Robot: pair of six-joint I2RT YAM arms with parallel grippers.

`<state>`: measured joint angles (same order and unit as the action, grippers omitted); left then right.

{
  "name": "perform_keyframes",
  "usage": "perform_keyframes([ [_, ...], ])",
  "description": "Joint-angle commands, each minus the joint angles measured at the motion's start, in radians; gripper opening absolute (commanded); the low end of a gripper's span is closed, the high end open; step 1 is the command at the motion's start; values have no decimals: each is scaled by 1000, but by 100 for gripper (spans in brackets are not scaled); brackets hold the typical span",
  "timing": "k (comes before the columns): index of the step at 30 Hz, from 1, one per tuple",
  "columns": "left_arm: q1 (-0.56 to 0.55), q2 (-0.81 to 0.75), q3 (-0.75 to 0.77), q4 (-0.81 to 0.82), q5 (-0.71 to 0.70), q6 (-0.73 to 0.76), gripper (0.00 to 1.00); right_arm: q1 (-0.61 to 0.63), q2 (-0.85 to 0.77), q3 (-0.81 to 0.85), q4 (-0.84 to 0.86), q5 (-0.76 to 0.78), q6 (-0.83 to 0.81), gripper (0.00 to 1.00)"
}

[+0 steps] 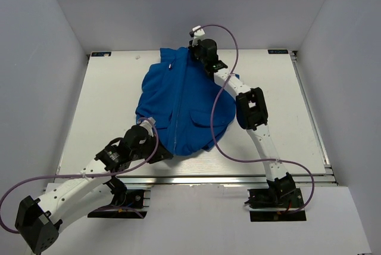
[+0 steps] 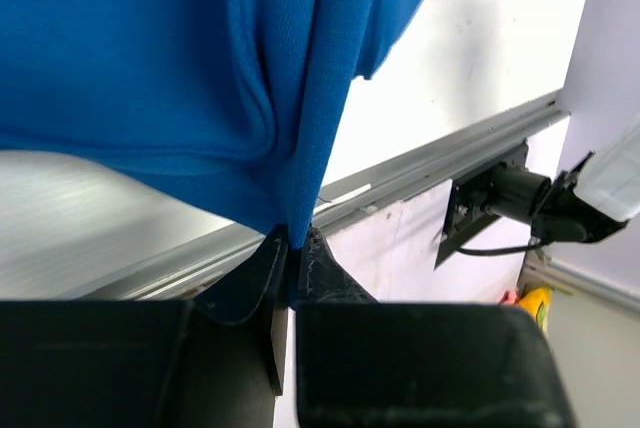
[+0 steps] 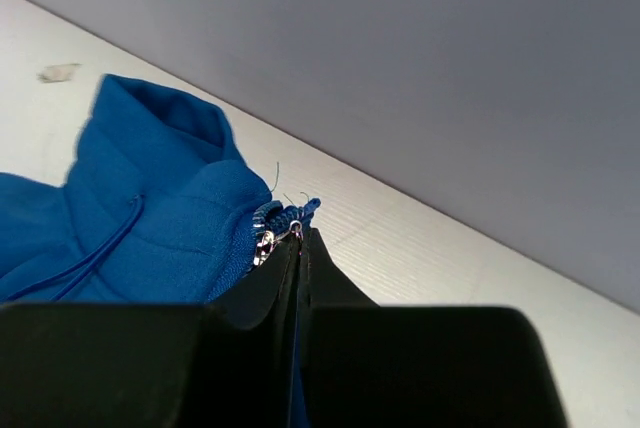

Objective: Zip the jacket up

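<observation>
Our left tool (image 2: 293,243) pinches the jacket (image 1: 178,100) hem, near; right tool (image 3: 298,240) squeezes the zip pull (image 3: 265,245), far. If we tug too hard, pull cd slip out.

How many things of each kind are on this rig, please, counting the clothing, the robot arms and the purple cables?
Blue jacket: 1
Robot arms: 2, the left arm and the right arm
Purple cables: 2, the left cable and the right cable
Total: 5
</observation>
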<state>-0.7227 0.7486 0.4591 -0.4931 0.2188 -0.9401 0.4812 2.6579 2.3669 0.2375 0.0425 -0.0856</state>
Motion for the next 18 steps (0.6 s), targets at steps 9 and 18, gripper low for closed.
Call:
perform_keyframes([
  [9,-52,-8,-70,-529,358,20,0,-179,-59,60,291,51,-326,0],
  [18,-53,37,-48,-538,370,89,0,-132,-190,-57,282,186,-580,0],
])
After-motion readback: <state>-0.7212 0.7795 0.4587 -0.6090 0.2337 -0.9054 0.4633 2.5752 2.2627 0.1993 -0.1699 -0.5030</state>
